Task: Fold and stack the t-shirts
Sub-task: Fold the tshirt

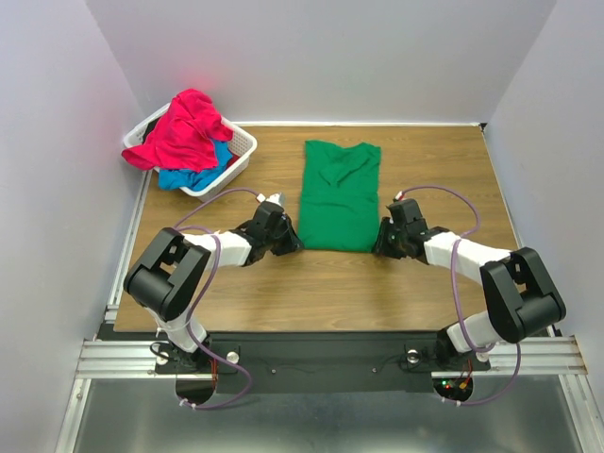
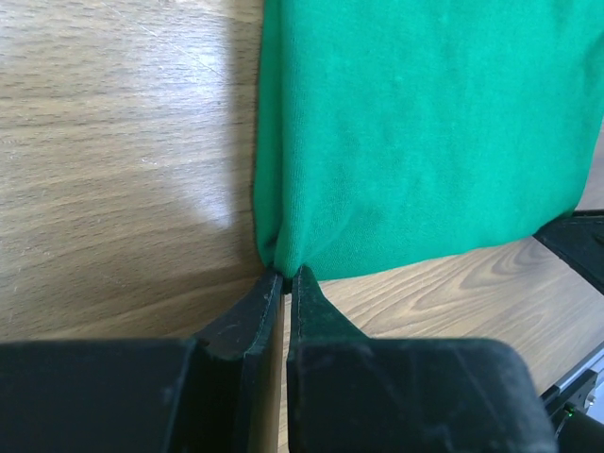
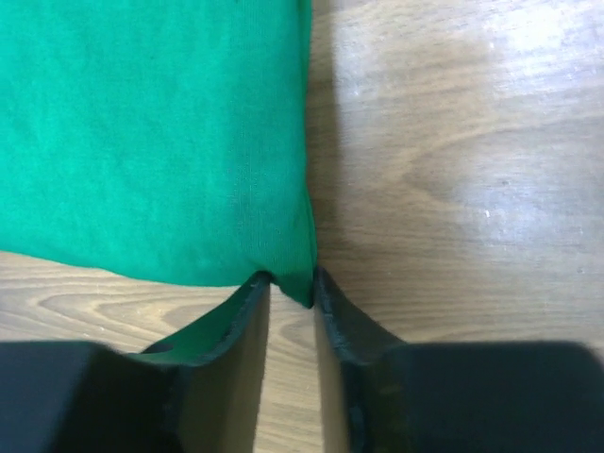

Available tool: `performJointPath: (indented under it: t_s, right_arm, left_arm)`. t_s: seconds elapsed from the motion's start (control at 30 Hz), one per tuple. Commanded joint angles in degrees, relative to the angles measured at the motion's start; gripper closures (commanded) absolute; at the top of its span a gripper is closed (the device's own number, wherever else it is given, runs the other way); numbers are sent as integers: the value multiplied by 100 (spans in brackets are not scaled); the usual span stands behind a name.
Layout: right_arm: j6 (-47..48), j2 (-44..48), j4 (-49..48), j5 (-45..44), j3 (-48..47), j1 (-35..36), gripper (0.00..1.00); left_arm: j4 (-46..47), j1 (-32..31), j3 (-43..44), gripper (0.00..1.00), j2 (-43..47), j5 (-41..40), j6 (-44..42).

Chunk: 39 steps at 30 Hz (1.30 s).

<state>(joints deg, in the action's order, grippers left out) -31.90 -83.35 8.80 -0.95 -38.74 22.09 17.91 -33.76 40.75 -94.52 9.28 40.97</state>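
Wooden table (image 1: pixel 425 283): left gripper (image 2: pixel 286 272) and right gripper (image 3: pixel 288 283) each clenched on a near corner of the flat green t-shirt (image 1: pixel 340 193)

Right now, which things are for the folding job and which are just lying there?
For the job: bright green cloth t-shirt, spread flat; left gripper and right gripper, at the green one's near corners.
Just there: pinkish-red cloth t-shirt and blue cloth t-shirt, heaped together; white slotted plastic basket, holding the heap; brown wooden table.
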Motion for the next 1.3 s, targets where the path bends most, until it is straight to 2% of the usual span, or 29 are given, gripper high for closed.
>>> performJointPath:
  t_s: [0.0, 0.03, 0.07, 0.1, 0.17, 0.3, 0.47, 0.63, 0.67, 0.7, 0.77, 0.87, 0.97, 1.27]
  right_arm:
    - [342, -67, -475, 243, 112, -38, 73]
    - [386, -58, -510, 288, 121, -29, 76]
    - [421, -50, -528, 445, 130, -29, 87]
    - [508, 11, -537, 516, 156, -38, 93]
    - [448, 117, -450, 474, 209, -29, 100]
    - [106, 862, 270, 341, 402, -20, 100]
    - [-378, 2477, 1140, 885, 833, -20, 100]
    - [-528, 3474, 2080, 974, 667, -29, 100]
    - [-441, 3570, 2239, 870, 579, -29, 99]
    - [-414, 3658, 2510, 364, 326, -29, 100]
    - [-300, 3651, 2644, -226, 61, -29, 100]
    - [-308, 3353, 2671, -379, -440, -29, 100]
    - [-422, 2801, 2671, -931, -957, -29, 100]
    - [-519, 1481, 2460, -1759, -2479, -46, 100]
  left_arm:
    - [46, -34, -147, 100, 65, 100, -80]
    - [54, -34, -164, 100, 65, 118, -63]
    - [55, -43, -181, 100, 74, 118, -54]
    - [63, -43, -199, 100, 92, 127, -19]
    - [46, -78, -260, 100, 205, 127, 25]
    - [-94, -245, -497, 100, 643, 66, 244]
    - [-865, -1105, -683, 100, 1653, -575, 858]
    - [-1246, -1616, -744, 100, 2551, -875, 1395]
    - [-1246, -1634, -718, 100, 2666, -892, 1370]
    - [-1333, -1651, -552, 100, 2797, -884, 1257]
    - [-1526, -1652, -341, 100, 2851, -1102, 1255]
    - [-1755, -1643, 212, 100, 2729, -1463, 887]
    - [-2036, -1599, 721, 100, 2413, -1674, 659]
    - [-2116, -800, 1944, 100, 1613, -1456, 78]
